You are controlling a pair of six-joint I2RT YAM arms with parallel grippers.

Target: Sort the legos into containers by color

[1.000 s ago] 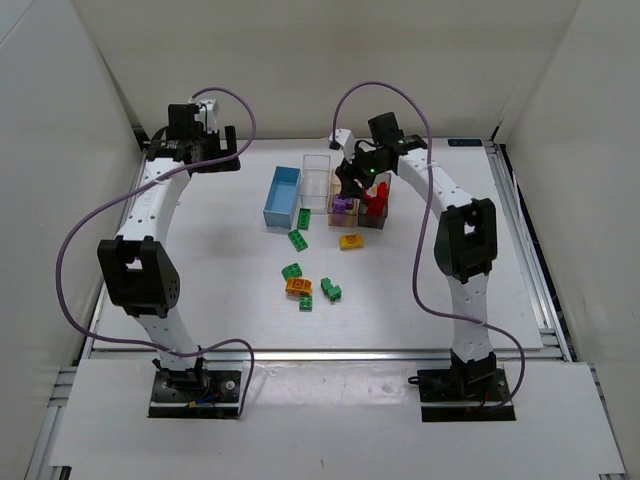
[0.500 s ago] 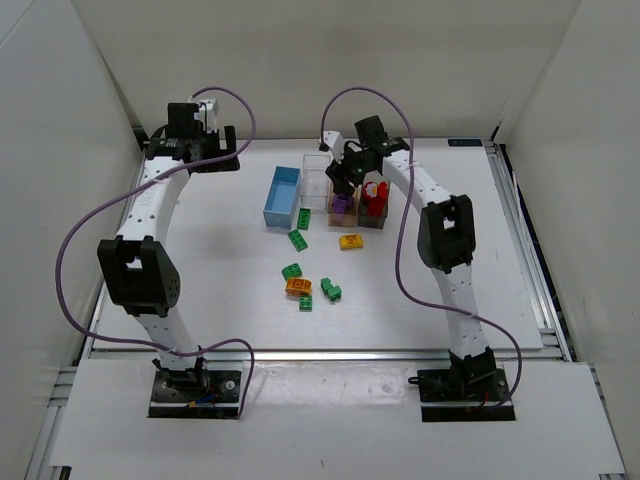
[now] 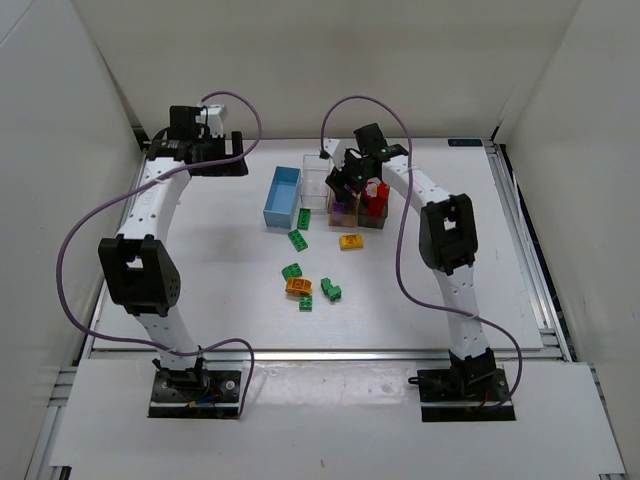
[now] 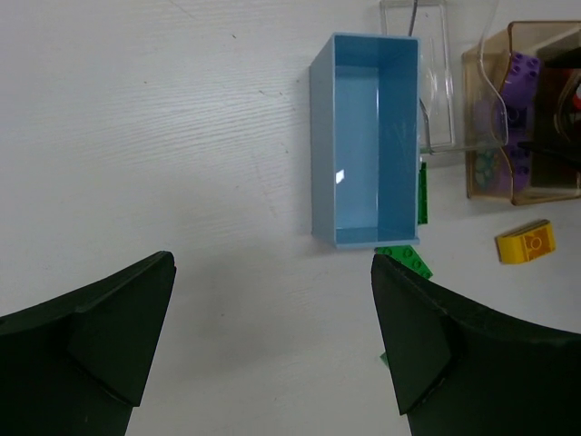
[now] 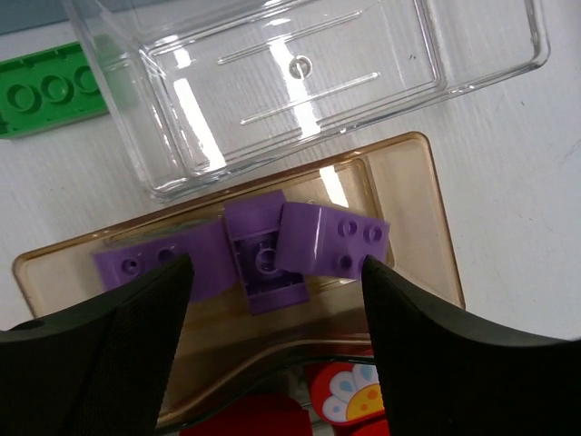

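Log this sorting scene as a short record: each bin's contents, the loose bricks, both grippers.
light blue bin: empty
clear bin: empty
peach-tan bin: purple bricks
dark grey bin: red bricks
loose on table: several green bricks, two orange-yellow bricks
left gripper: open, empty, near the light blue bin
right gripper: open, empty, above the peach-tan bin

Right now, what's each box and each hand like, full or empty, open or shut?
Blue bin: empty.
Clear bin: empty.
Tan bin: purple bricks inside.
Dark bin: red bricks inside.
Left hand: open, holding nothing.
Right hand: open above the tan bin, holding nothing.
Loose bricks: green and yellow ones lying outside the bins.
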